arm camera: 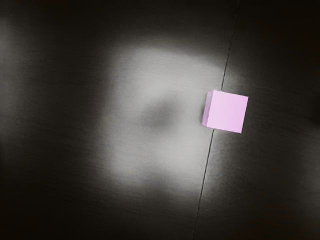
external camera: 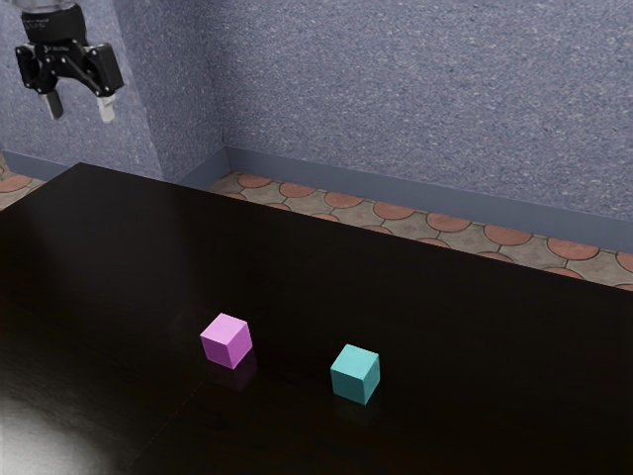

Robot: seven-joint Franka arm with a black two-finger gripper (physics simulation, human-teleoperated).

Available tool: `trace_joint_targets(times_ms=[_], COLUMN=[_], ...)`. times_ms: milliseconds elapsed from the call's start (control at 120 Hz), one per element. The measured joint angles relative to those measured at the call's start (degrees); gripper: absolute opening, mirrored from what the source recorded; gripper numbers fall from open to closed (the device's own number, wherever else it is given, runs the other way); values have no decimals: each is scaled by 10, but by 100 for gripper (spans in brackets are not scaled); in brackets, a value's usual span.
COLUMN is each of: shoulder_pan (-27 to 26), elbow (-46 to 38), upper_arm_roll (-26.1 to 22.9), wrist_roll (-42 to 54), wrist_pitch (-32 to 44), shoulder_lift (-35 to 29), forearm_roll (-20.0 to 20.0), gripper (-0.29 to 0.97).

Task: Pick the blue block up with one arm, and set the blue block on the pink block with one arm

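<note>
A blue-teal block (external camera: 355, 373) rests on the dark table (external camera: 119, 257), toward the exterior view's right of a pink block (external camera: 226, 340). The two blocks stand apart, roughly a block and a half of bare table between them. My gripper (external camera: 79, 107) hangs high at the exterior view's upper left, far above and away from both blocks, open with nothing between its fingers. In the wrist view the pink block (arm camera: 226, 111) lies far below my hand, beside a thin seam in the tabletop.
The table's far edge runs diagonally, with a tiled floor (external camera: 435, 223) and blue-grey walls (external camera: 415, 89) behind it. A bright glare patch (external camera: 40, 435) lies on the tabletop at the exterior view's lower left.
</note>
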Motion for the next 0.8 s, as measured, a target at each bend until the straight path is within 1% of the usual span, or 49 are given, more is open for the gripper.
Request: trace_joint_targets(times_ms=[225,400,475,575,800], shoulder_pan=[85,140,161,161,123], elbow=[3,86,101,104,93], upper_arm_roll=[0,-4,-10,-12,-11], wrist_roll=[4,8,9,10,12], wrist_pitch=[39,27,25,26,45], shoulder_lift=[1,-16,-18,-13,0], forearm_roll=[0,4,4,4,3], gripper=[66,66,66,66,66])
